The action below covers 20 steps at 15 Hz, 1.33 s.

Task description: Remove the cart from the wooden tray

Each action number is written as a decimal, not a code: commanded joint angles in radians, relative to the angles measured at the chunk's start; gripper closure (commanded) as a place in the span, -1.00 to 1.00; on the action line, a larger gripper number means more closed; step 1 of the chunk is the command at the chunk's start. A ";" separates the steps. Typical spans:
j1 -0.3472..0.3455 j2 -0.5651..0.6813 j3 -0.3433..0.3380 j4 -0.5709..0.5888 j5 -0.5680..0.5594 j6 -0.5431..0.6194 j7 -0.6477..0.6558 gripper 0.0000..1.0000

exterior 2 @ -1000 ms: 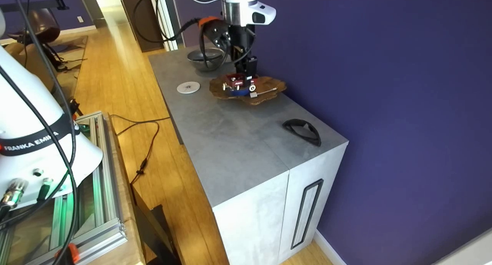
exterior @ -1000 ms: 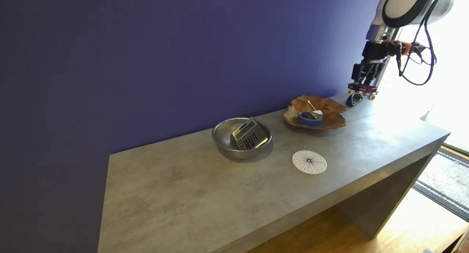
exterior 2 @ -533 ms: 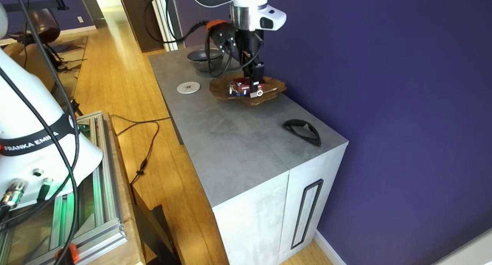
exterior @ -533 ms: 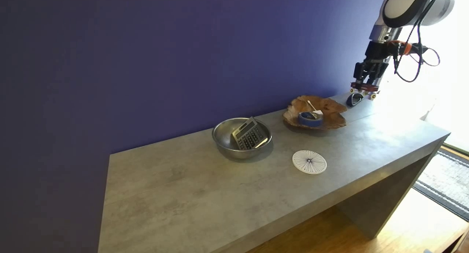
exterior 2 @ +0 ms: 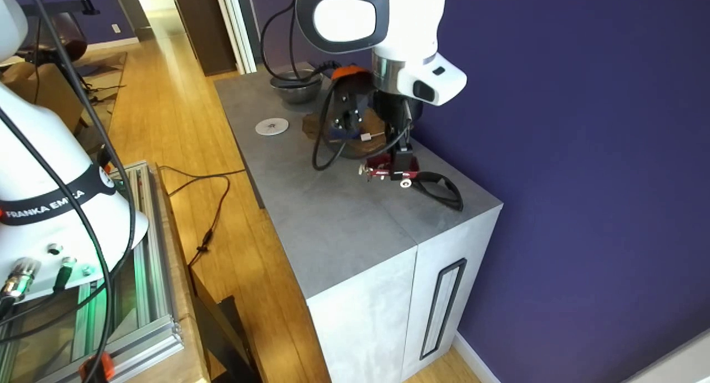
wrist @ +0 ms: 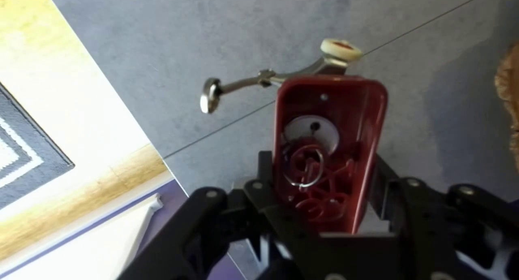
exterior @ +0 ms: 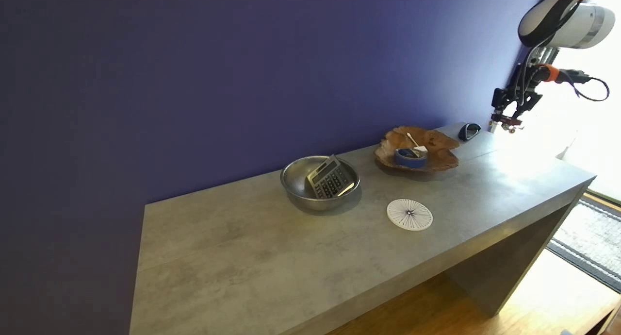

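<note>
The red cart has small white wheels and a metal handle bar. My gripper is shut on the cart's sides and holds it in the air above the table, apart from the wooden tray. In the wrist view the gripper has one finger on each side of the cart, with red parts, a ring and a white disc inside. The brown wooden tray stands by the wall with a blue tape roll in it. The arm partly hides the tray; its edge shows in the wrist view.
A steel bowl holds a calculator. A flat white disc lies in front of it. A black curved loop lies near the table's end, close to the cart in that view. The purple wall runs along the table.
My gripper has carried the cart from above the wooden tray toward the table end with the black loop. The wooden tray, bowl and disc have not moved.
</note>
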 commanded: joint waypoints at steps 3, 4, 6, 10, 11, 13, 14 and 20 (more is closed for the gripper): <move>0.008 0.070 -0.011 -0.045 -0.004 0.189 0.045 0.40; 0.010 0.081 -0.009 -0.053 -0.007 0.216 0.052 0.40; 0.011 0.098 -0.009 -0.067 -0.010 0.246 0.068 0.40; 0.000 0.110 -0.001 -0.086 -0.002 0.274 0.085 0.40; 0.000 0.108 0.001 -0.089 0.000 0.267 0.092 -0.40; -0.007 0.088 0.013 -0.098 0.006 0.248 0.090 -0.75; 0.007 0.069 0.001 -0.105 -0.007 0.223 0.104 -0.87; 0.024 -0.181 0.000 -0.212 -0.054 0.059 0.019 -1.00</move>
